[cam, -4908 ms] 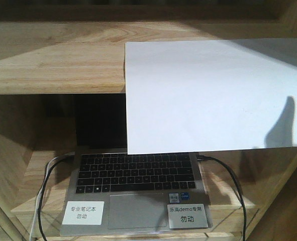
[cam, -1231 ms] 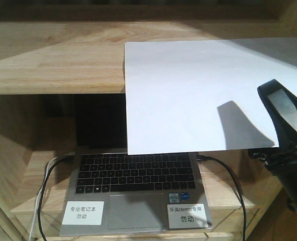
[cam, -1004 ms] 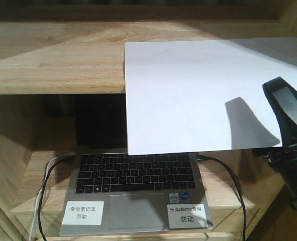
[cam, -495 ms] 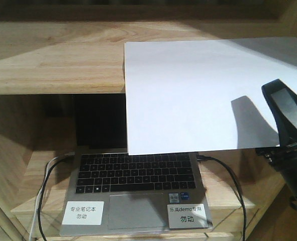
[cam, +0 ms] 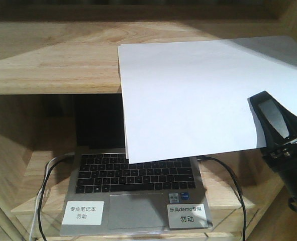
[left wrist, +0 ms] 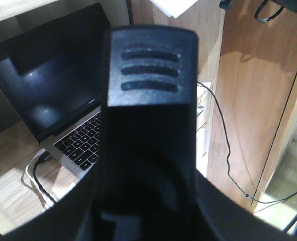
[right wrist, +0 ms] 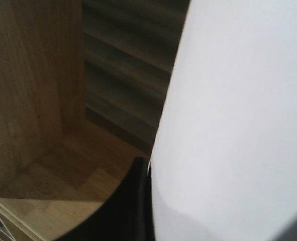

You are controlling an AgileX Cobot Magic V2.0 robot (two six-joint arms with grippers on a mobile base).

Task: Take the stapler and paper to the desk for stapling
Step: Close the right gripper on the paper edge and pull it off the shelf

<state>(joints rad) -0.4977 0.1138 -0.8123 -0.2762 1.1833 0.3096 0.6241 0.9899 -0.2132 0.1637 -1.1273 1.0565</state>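
The right tool [cam: 270, 124] is straddling the front right corner of the paper [cam: 188, 90], one finger lying on top and the other hidden beneath, and it is actually clamping. To do this well, I am judging it should be pinching well inside the edge and drawing the sheet out level, clear of the laptop [cam: 133, 173] below. The paper is lying blank, white and flat, slightly skewed, overhanging the front of the shelf [cam: 53, 60].
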